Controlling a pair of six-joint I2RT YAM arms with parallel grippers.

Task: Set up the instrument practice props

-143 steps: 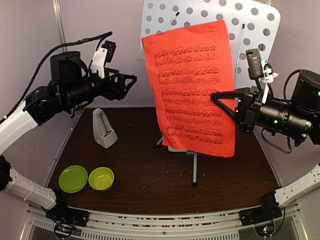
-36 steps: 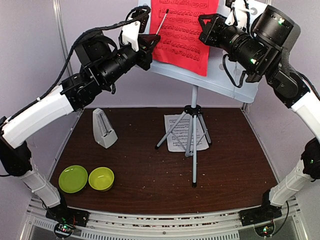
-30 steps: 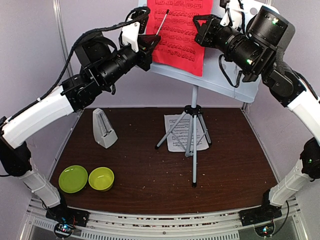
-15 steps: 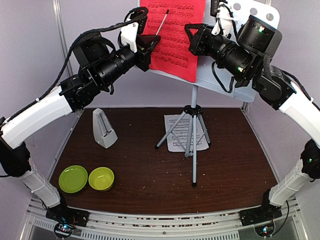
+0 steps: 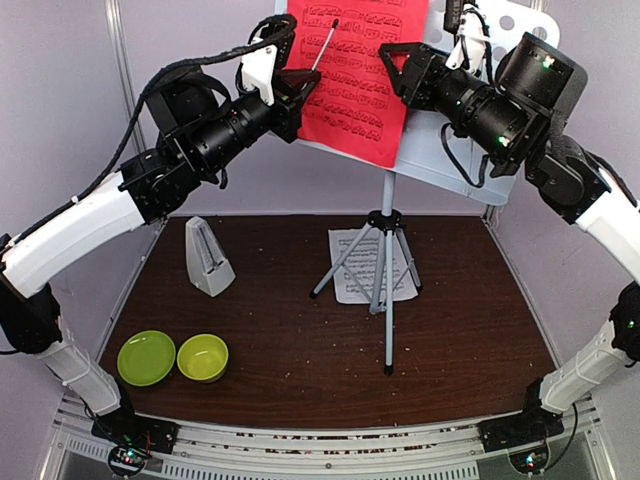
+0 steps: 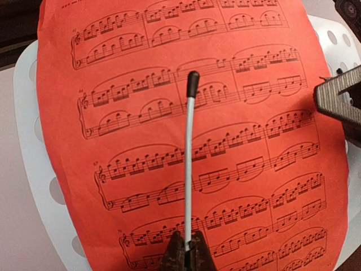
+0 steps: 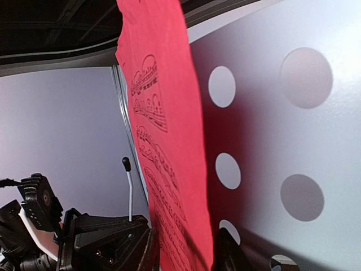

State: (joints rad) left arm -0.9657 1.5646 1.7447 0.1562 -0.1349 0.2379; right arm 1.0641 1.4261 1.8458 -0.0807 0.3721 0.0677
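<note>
Red music sheet (image 5: 355, 80) is up against the perforated desk of the music stand (image 5: 428, 162), high over the far edge of the bench (image 5: 470, 330). Its lower end stops just short of the desk's bottom lip.

Left arm: stretched up and inward from the near-left corner, wrist pointing at the sheet's left side. Left gripper (image 6: 186, 251) is pinched tight on the base of the stand's thin retainer rod (image 6: 189, 169). The rod runs up across the printed staves, black tip near the sheet's middle. Can't tell if the rod touches the paper.

Right arm: arched high from the near-right corner, forearm angled back toward the sheet's right edge. Right gripper (image 7: 188, 251) has narrow jaws, one finger on each side of the sheet's right edge, paper loose between. The right wrist view shows the paper standing a little off the desk there.

Stand tripod sits mid-bench, and the white music sheet (image 5: 352, 270) lies flat under its legs. Metronome (image 5: 208, 258) stands upright toward the left edge. Shallow lime-green bowl (image 5: 146, 357) and deeper lime-green bowl (image 5: 202, 357) sit side by side near the near-left corner.
</note>
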